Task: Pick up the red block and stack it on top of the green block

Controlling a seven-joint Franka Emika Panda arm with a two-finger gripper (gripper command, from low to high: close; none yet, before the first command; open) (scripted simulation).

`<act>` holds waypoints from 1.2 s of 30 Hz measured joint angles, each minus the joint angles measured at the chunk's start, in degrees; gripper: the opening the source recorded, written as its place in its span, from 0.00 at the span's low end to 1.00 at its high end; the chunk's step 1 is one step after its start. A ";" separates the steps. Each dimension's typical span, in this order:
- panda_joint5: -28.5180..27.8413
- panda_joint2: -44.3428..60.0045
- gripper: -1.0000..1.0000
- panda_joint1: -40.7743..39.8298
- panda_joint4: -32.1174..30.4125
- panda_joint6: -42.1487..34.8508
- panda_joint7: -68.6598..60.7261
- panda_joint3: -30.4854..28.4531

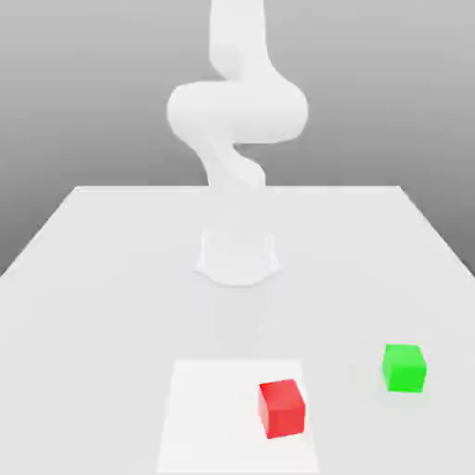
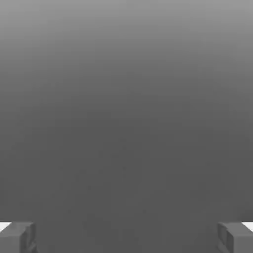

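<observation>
The red block point(image 1: 281, 408) is a small bright-red cube resting on a lighter white square patch point(image 1: 213, 417) near the table's front edge in the exterior view. The green block point(image 1: 404, 367), a cube of about the same size, sits on the table toward the exterior view's right and slightly farther back, apart from the red one. In the hand view my gripper point(image 2: 126, 237) is open, its two grey fingertips point(image 2: 17, 237) set wide apart with nothing between them and plain grey background ahead. The white arm point(image 1: 237, 111) rises far behind both blocks.
The arm's round base point(image 1: 237, 258) stands at the middle of the white table point(image 1: 93, 278). The table's far edge runs behind it, and grey background lies beyond.
</observation>
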 joint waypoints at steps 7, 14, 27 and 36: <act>-0.05 14.90 0.50 1.66 -5.72 7.35 -1.47 0.60; -0.07 29.44 0.50 2.94 -11.31 14.56 -2.93 1.55; -1.94 56.45 0.50 5.21 -16.25 31.53 -3.26 1.50; -2.08 56.45 0.00 5.19 -16.27 31.55 -3.12 1.52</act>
